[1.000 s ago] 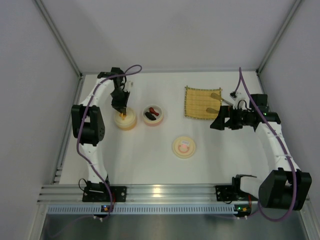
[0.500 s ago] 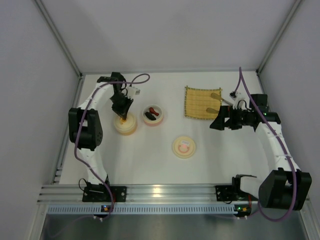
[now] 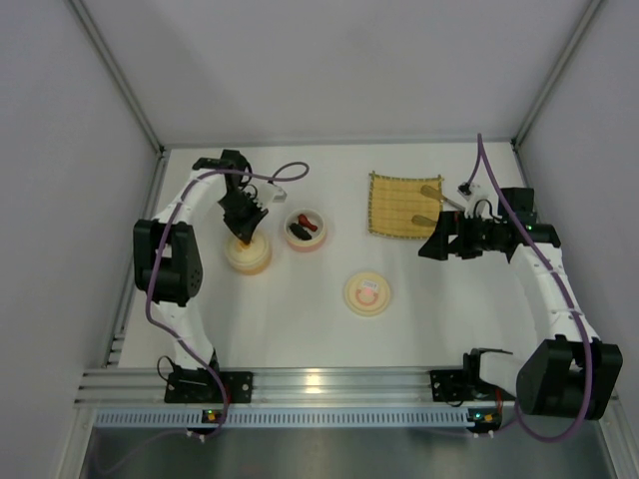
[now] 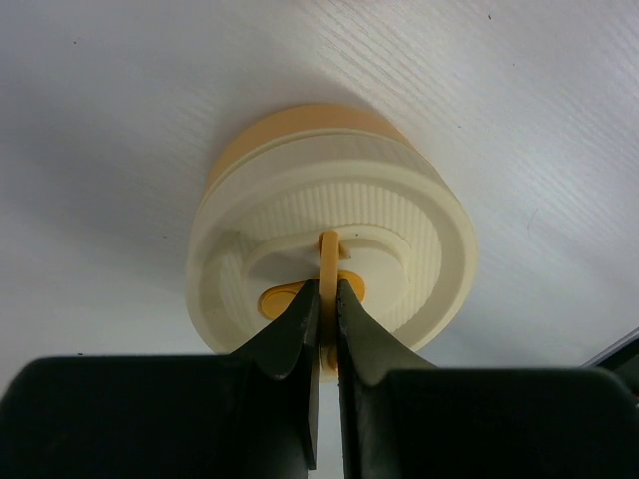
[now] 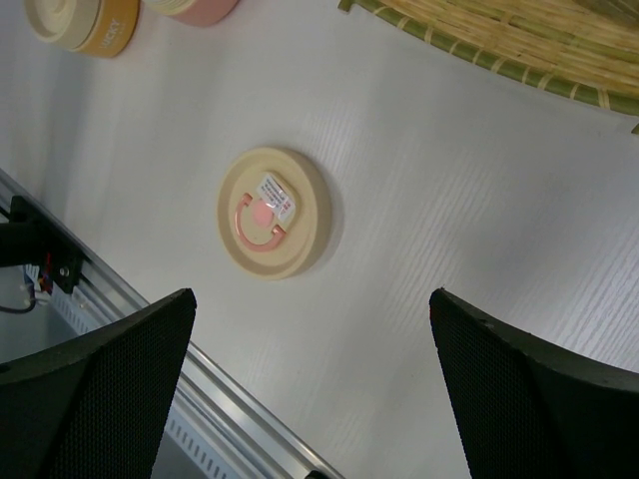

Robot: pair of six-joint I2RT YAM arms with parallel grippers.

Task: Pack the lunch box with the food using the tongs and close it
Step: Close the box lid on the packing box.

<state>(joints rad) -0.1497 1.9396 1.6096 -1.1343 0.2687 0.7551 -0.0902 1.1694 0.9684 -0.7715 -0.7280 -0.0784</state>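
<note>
The lunch box shows as two round bowls. The orange bowl point(image 3: 248, 256) wears a cream lid point(image 4: 419, 215), and my left gripper point(image 4: 327, 294) is shut on that lid's upright orange ring handle point(image 4: 328, 249). In the top view my left gripper point(image 3: 243, 224) hangs straight over it. The open pink bowl point(image 3: 307, 231) beside it holds a red piece point(image 3: 312, 225) and a black piece point(image 3: 298, 234) of food. The tongs point(image 3: 449, 202) lie at the right edge of the bamboo mat point(image 3: 397, 205), partly behind my right gripper point(image 3: 435, 242), which is open and empty.
A loose cream lid with a pink ring point(image 3: 366, 293) lies flat mid-table; the right wrist view shows this loose lid point(image 5: 274, 212) ahead of the open fingers. An aluminium rail point(image 3: 329, 384) runs along the near edge. Grey walls enclose the table.
My left wrist has twisted while holding the lid's handle, its purple cable has swung right, and the orange bowl sits slightly nearer. The right arm has not moved.
</note>
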